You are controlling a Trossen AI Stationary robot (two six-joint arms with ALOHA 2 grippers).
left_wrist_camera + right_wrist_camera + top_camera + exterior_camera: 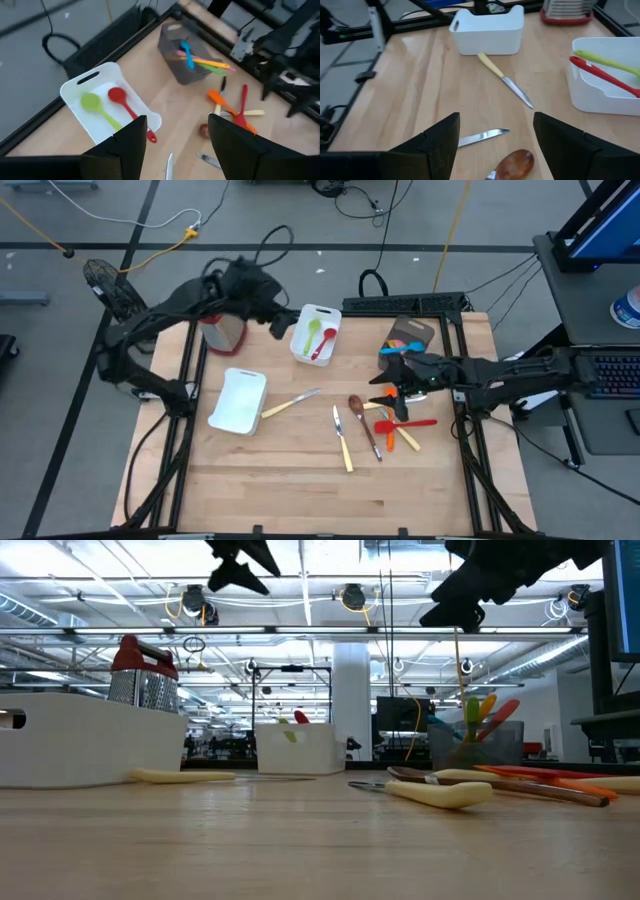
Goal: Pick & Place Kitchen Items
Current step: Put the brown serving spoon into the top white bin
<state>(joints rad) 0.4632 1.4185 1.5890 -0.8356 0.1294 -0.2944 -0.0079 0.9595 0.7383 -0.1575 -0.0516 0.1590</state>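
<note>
I take the white rectangular tray (316, 332) with the green spoon (311, 335) and red spoon (325, 342) lying in it as my landmark. Left of it stands the metal box grater with a red top (222, 330), and nearer the front edge, also left of the landmark, sits a second white tray (238, 401), with nothing showing inside. My left gripper (277, 321) hovers just left of the landmark tray, jaws parted and holding nothing. A cream-handled knife (290, 402) lies in front of the landmark, and another cream-handled knife (342, 440) lies farther front. To the right of those rests a brown wooden spoon (357, 408) among orange and red spatulas (405, 426). My right gripper (396, 376) hangs above that cluster, right of the landmark, jaws wide apart and empty. Beyond it, a grey bin (411, 335) holds blue, pink and yellow utensils (197, 59).
</note>
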